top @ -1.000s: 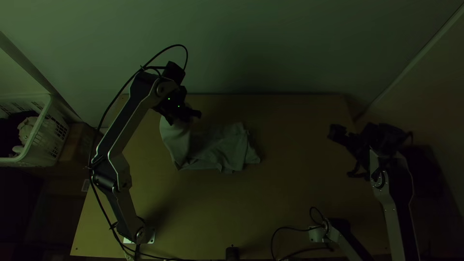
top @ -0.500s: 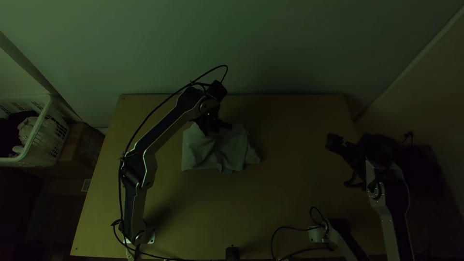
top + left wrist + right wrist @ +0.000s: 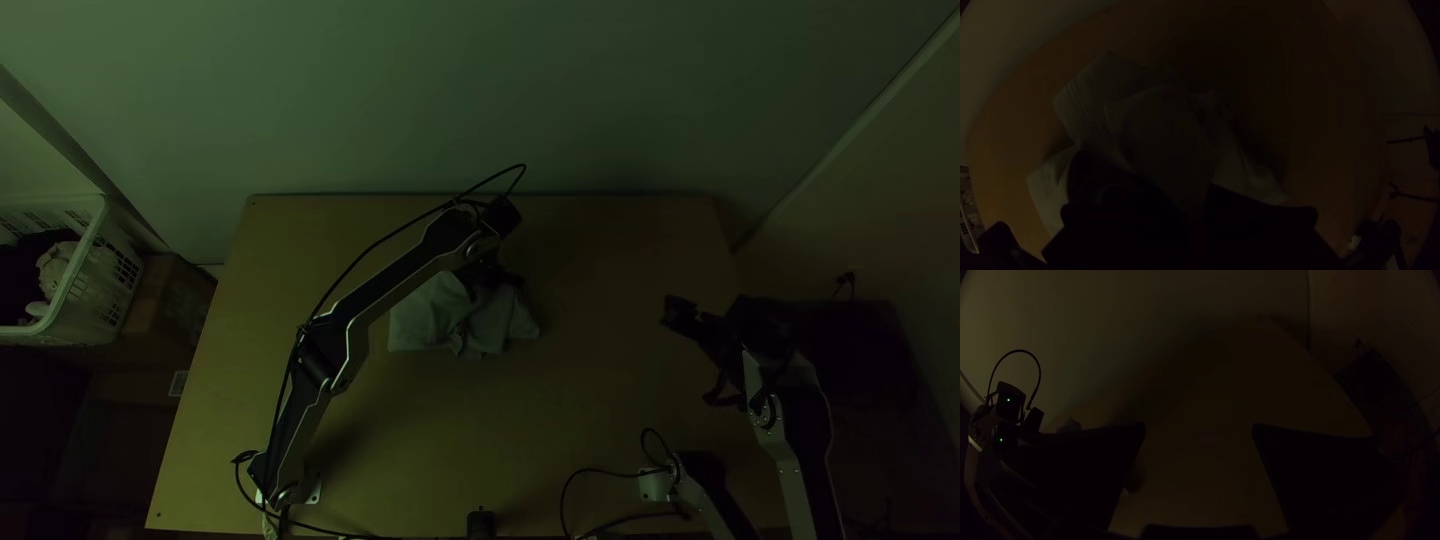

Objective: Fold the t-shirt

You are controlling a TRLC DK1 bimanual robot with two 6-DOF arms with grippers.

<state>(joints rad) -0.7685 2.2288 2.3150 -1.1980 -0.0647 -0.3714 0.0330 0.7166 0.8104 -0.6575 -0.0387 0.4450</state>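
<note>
The pale t-shirt point(image 3: 425, 318) lies rumpled on the tabletop point(image 3: 420, 430), partly beneath the left end effector point(image 3: 505, 280) and partly beside it. Its creased layers overlap unevenly.

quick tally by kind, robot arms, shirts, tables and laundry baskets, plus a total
Robot arms: 2, left arm and right arm
Shirts: 1, the t-shirt
Tables: 1, the wooden table
Laundry baskets: 1, the white basket
Total: 5
</note>
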